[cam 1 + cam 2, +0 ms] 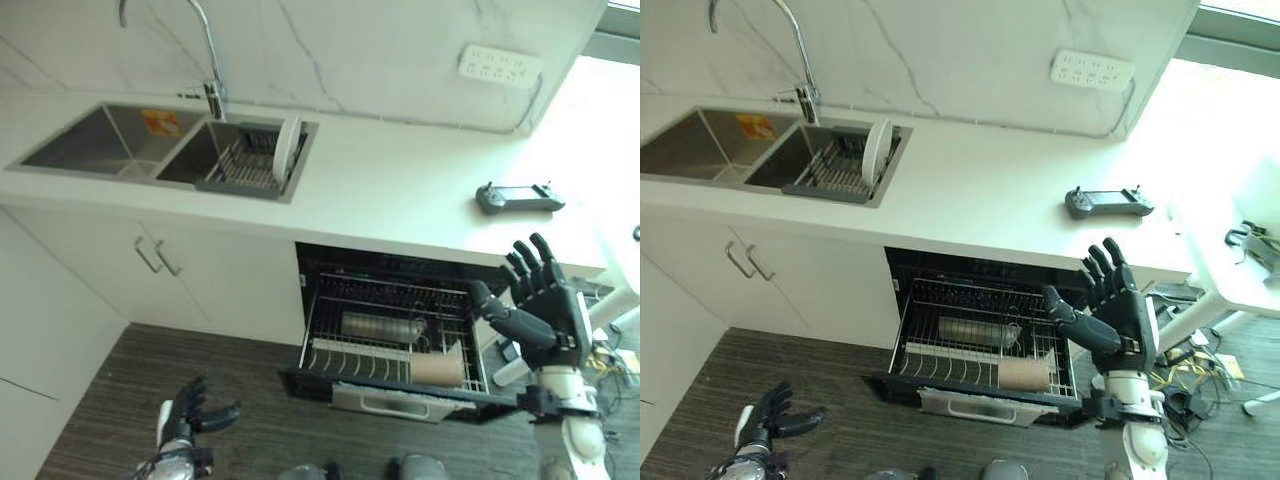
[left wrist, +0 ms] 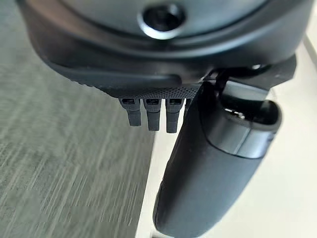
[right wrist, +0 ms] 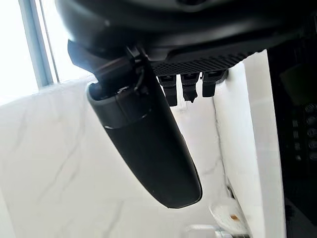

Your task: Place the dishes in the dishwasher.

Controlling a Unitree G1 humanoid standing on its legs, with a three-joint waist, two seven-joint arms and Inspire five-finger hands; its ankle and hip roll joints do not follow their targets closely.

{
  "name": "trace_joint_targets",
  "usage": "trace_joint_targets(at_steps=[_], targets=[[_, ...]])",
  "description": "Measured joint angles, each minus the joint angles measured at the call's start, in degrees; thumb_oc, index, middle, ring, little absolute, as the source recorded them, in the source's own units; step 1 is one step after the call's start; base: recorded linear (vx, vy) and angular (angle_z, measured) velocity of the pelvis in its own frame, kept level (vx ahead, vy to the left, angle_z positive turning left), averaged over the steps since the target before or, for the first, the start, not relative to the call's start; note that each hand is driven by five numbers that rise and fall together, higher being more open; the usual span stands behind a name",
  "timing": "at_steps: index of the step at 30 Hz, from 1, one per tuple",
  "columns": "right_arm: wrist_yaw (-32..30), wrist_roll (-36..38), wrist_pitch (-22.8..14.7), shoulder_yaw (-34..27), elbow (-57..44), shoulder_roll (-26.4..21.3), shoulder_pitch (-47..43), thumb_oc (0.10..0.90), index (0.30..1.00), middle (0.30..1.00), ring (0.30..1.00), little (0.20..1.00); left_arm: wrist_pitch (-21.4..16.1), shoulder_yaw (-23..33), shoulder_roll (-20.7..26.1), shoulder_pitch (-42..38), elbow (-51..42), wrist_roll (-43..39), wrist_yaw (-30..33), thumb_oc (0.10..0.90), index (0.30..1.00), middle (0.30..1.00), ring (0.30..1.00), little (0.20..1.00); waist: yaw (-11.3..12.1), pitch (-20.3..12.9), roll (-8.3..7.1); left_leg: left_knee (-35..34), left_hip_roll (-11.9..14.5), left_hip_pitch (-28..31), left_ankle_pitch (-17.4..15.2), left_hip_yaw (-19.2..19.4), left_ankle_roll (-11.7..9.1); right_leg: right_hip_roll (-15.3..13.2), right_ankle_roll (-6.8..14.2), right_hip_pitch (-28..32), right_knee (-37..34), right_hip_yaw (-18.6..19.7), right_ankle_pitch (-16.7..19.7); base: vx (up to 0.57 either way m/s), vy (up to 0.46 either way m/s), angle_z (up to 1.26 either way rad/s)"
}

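We see the dishwasher rack [image 1: 390, 345] pulled out under the counter's [image 1: 400, 190] front edge — white plate [image 1: 288, 150] upright in the sink rack [image 1: 240, 165]. Right hand [image 1: 540, 295] spread, empty, beside the rack's right edge; left hand [image 1: 190, 415] relaxed above the floor [image 1: 100, 400].

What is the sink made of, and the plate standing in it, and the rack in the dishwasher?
The sink looks like brushed steel: grey with a dull sheen. The plate seems glazed ceramic, white and smooth, though it might be plastic. The dishwasher rack looks like thin metal wire, possibly coated.
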Motion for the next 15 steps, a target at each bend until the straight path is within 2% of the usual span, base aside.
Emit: trace_joint_targets(at_steps=[2, 3, 4, 5, 6, 7, 8, 9, 10, 11, 12, 13, 14, 15], targets=[[1.64, 0.19, -0.68, -0.03, 0.44, -1.14, -0.34, 0.800, 0.900, 0.900, 0.900, 0.900, -3.21, 1.74, -0.02, -0.20, 0.34, -2.02, 1.38, 0.800, 0.900, 0.900, 0.900, 0.900, 0.30, 0.15, 0.27, -1.65, -1.31, -0.01, 1.27, 0.24, -0.37, 2.11, -1.42, -0.06, 0.39, -1.83, -1.87, 0.07, -0.092, 0.05], [2.62, 0.19, -1.38, -0.04, 1.57, -1.22, -0.68, 0.800, 0.900, 0.900, 0.900, 0.900, -4.28, 2.42, -0.03, -0.62, 1.15, -2.06, 1.91, 0.800, 0.900, 0.900, 0.900, 0.900, 0.41, 0.27, 0.53, -2.57, -2.03, 0.01, 1.53, 0.15, -2.18, 2.88, -2.70, 0.24, -1.45, -2.94, -2.10, 0.16, -0.122, 0.20], [3.25, 0.44, -1.76, -0.01, 2.79, -1.23, -0.58, 0.800, 0.900, 0.900, 0.900, 0.900, -5.10, 2.54, -0.20, -1.57, 2.91, -2.12, 2.34, 0.800, 0.900, 0.900, 0.900, 0.900, 0.15, 0.35, 1.13, -3.47, -2.42, -0.05, 1.16, -0.28, -5.91, 3.77, -5.62, 1.35, -5.11, -1.54, -1.51, 0.20, -0.110, 0.20], [3.38, 0.84, -1.76, 0.05, 3.14, -1.03, -0.47, 0.800, 0.900, 0.900, 0.900, 0.900, -5.19, 2.58, -0.15, -2.02, 3.32, -2.18, 2.37, 0.800, 0.900, 0.900, 0.900, 0.900, 0.02, 0.41, 0.84, -3.47, -2.76, 0.06, -0.93, -0.19, -9.04, 3.56, -6.19, 1.89, -6.42, -0.50, -1.53, 0.12, -0.077, 0.32], [4.20, 2.26, -2.00, 0.56, 4.27, 0.64, -0.49, 0.800, 0.900, 0.900, 0.900, 0.900, -5.61, 3.19, 0.94, -2.52, 3.87, -2.74, 2.33, 0.800, 0.900, 0.900, 0.900, 0.900, 0.01, 0.95, -2.99, 9.21, -3.48, -2.48, -5.70, 0.26, -2.65, -1.81, -5.23, 3.30, -11.01, 2.19, -0.30, 0.12, -0.067, -0.09], [4.70, 2.45, -2.08, 0.57, 5.00, -0.89, -0.62, 0.800, 0.900, 0.900, 0.900, 0.900, -5.55, 3.43, -0.59, -1.60, 3.98, -4.14, 1.99, 0.800, 0.900, 0.900, 0.900, 0.900, 1.29, 1.41, 1.88, 13.92, 4.27, -2.12, -11.86, -6.34, -5.53, 0.63, -3.06, 0.69, -4.10, 1.34, -3.10, -0.01, -0.072, -0.18], [4.97, 2.40, -1.77, 0.90, 5.43, -0.85, -0.30, 0.800, 0.900, 0.900, 0.900, 0.900, -4.91, 3.28, -1.45, -1.84, 5.24, -4.29, 1.78, 0.800, 0.900, 0.900, 0.900, 0.900, 1.50, 2.17, 0.05, 10.91, 0.69, -0.12, -9.81, -6.81, -5.45, -1.11, -2.79, -0.80, -1.40, 2.88, -4.45, -0.04, -0.033, -0.12], [4.82, 2.43, -2.14, 1.64, 5.70, -0.78, -0.03, 0.800, 0.900, 0.900, 0.900, 0.900, -4.66, 2.10, -2.22, -1.18, 6.52, -4.31, 1.19, 0.800, 0.900, 0.900, 0.900, 0.900, 1.12, 3.30, -1.17, 6.90, -1.25, 2.14, -5.22, -6.68, -9.39, -0.15, -5.93, -0.86, -0.91, 2.81, -6.36, -0.06, 0.040, 0.17], [4.53, 2.37, -2.13, 2.00, 6.38, -0.95, -1.46, 0.800, 0.900, 0.900, 0.900, 0.900, -3.62, 0.54, -2.53, -2.15, 8.47, -4.30, -1.17, 0.800, 0.900, 0.900, 0.900, 0.900, 1.57, 5.69, -3.37, 16.67, -2.22, -2.95, 0.84, -6.82, -14.97, 1.28, -13.71, 0.36, -2.67, 2.79, -6.84, 0.08, 0.184, 0.50], [4.01, 2.39, -2.11, 1.90, 6.56, -1.76, -2.25, 0.800, 0.900, 0.900, 0.900, 0.900, -1.56, -1.29, -3.39, -3.43, 11.60, -4.34, -3.38, 0.800, 0.900, 0.900, 0.900, 0.900, 0.76, 6.44, -3.75, 24.11, -2.09, -7.40, 1.55, -6.17, -14.17, 1.38, -13.20, 2.43, -5.97, 4.13, -1.84, 0.10, 0.248, 0.26], [3.10, 2.37, -1.87, 2.00, 6.70, -1.87, -3.33, 0.800, 0.900, 0.900, 0.900, 0.900, 0.65, -3.26, -4.85, -3.14, 15.03, -4.25, -5.50, 0.800, 0.900, 0.900, 0.900, 0.900, 1.20, 6.69, -3.25, 22.06, 1.02, -8.29, -1.36, -6.59, -10.60, 1.13, -11.45, 2.21, -5.64, 4.64, -2.49, 0.13, 0.430, -0.35], [2.90, 2.06, -1.09, 3.34, 5.66, -1.84, -7.25, 0.800, 0.900, 0.900, 0.900, 0.900, 3.50, -4.40, -7.72, -2.88, 22.16, -4.32, -8.27, 0.800, 0.900, 0.900, 0.900, 0.900, 1.40, 6.72, -3.24, 10.86, 4.98, -6.73, -1.70, -8.79, -10.30, -0.53, -11.41, 1.15, -6.24, 5.95, -2.33, 0.13, 0.517, -0.68], [1.94, 1.55, -1.25, 3.15, 2.96, -2.48, -7.81, 0.800, 0.900, 0.900, 0.900, 0.900, 5.23, -3.83, -9.08, -3.28, 25.47, -4.62, -9.63, 0.800, 0.900, 0.900, 0.900, 0.900, 0.49, 6.89, -3.05, 2.83, 7.23, -5.86, -0.53, -12.94, -11.99, -1.47, -9.65, 0.83, -8.07, 7.13, -1.15, 0.13, 0.625, -0.54], [1.19, 1.06, -1.07, 2.63, 2.68, -2.81, -8.46, 0.800, 0.900, 0.900, 0.900, 0.900, 5.22, -3.80, -9.09, -4.08, 27.82, -4.74, -9.72, 0.800, 0.900, 0.900, 0.900, 0.900, -0.17, 6.52, -2.05, 0.11, 8.75, -5.50, 0.23, -15.42, -12.55, -1.47, -7.98, 0.75, -8.92, 7.81, -0.05, 0.10, 0.480, 0.02]])
